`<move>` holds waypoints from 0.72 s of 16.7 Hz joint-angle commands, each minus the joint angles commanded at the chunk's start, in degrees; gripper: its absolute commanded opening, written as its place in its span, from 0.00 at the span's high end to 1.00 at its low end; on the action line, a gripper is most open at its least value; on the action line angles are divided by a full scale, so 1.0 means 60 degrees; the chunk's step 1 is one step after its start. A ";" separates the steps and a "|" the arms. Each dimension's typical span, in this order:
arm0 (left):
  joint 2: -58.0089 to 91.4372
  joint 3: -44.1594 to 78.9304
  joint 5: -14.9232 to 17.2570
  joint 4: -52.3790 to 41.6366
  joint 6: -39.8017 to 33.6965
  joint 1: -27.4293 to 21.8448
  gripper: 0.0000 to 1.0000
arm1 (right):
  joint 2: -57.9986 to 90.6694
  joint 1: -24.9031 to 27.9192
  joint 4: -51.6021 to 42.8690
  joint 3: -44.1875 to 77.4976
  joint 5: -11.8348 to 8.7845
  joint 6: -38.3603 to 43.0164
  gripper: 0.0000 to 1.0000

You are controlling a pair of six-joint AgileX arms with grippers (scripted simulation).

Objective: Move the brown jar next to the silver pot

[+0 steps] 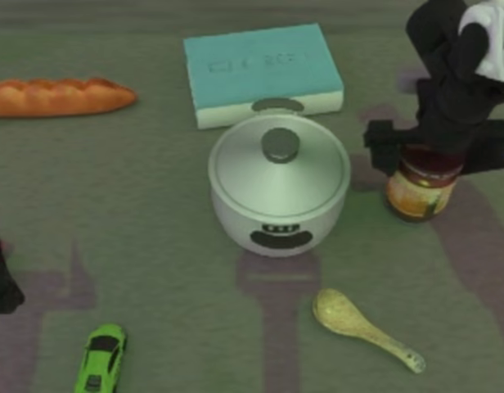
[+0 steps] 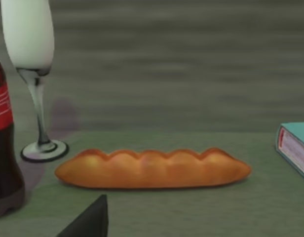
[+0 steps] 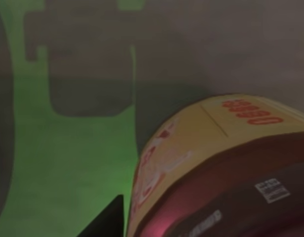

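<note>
Top view: right gripper (image 1: 436, 147) clamped over the brown jar (image 1: 420, 188), right of the silver pot (image 1: 279, 183), near but apart. Book (image 1: 263, 72), bread (image 1: 60, 96), toy car (image 1: 101, 358), spoon (image 1: 362, 326). Left arm parked at the left edge.

Left wrist view: adds cola bottle (image 2: 5, 138) and glass (image 2: 34, 74), both cut off; left gripper's state cannot be told.

Right wrist view: jar label at the lower right; pot hidden.

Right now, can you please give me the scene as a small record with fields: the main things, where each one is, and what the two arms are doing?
jar: small round brown jar with orange-yellow label, right of the pot, apart from it
pot: large silver metal pot with domed lid, table centre
right tool: directly over the jar lid; grip cannot be confirmed
left arm: parked at the table's left edge
behind pot: teal book
far left: long orange bread loaf
front: beige spoon, green toy car
</note>
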 joint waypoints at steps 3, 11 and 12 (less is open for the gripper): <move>0.0000 0.0000 0.0000 0.0000 0.0000 0.0000 0.00 | 0.0000 0.0000 0.0000 0.0000 0.0000 0.0000 0.40; 0.0000 0.0000 0.0000 0.0000 0.0000 0.0000 0.00 | 0.0000 0.0000 0.0000 0.0000 0.0000 0.0000 0.00; 0.0000 0.0000 0.0000 0.0000 0.0000 0.0000 0.00 | 0.0000 0.0000 0.0000 0.0000 0.0000 0.0000 0.00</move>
